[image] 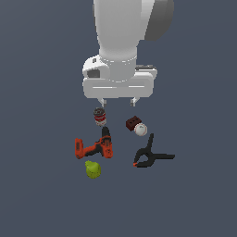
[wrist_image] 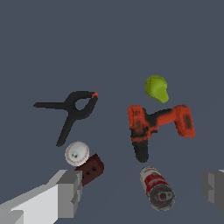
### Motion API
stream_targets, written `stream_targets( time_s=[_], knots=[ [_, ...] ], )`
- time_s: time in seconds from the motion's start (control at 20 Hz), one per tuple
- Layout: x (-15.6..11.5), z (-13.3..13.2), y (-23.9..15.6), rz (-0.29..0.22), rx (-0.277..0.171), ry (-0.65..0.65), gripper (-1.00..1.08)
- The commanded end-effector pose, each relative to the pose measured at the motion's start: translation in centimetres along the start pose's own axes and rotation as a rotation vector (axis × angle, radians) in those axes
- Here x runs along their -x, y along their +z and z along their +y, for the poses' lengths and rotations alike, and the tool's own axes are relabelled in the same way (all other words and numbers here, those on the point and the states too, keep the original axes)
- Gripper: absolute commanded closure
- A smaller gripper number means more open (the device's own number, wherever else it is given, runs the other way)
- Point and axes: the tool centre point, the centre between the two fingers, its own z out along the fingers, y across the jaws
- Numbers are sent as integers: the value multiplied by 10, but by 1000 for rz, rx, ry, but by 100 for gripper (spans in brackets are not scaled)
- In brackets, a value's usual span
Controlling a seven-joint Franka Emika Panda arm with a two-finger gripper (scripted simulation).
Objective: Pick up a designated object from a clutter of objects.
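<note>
Here the open pincer (image: 118,100) hangs above the can, empty.

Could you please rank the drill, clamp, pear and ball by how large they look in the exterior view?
Largest to smallest in the exterior view:
1. Clamp and drill: similar spread, too close to rank, though the drill looks bulkier.
2. Pear.
3. Ball, slightly smaller than the pear.
All lie at similar distance, so nearness hardly matters.
</note>
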Motion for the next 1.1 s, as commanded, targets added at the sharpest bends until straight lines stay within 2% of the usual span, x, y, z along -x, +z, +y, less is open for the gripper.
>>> stream_targets(
  time_s=[0.0,0.55,0.8,1.05],
  knots=[
    [0,0,0,0,0,0,-100],
    [-1,-2,-1,11,-6,11,-100],
    [-2,6,21,-1,15,5,-100],
    [-2,19,62,-22,50,-11,-100]
  ],
)
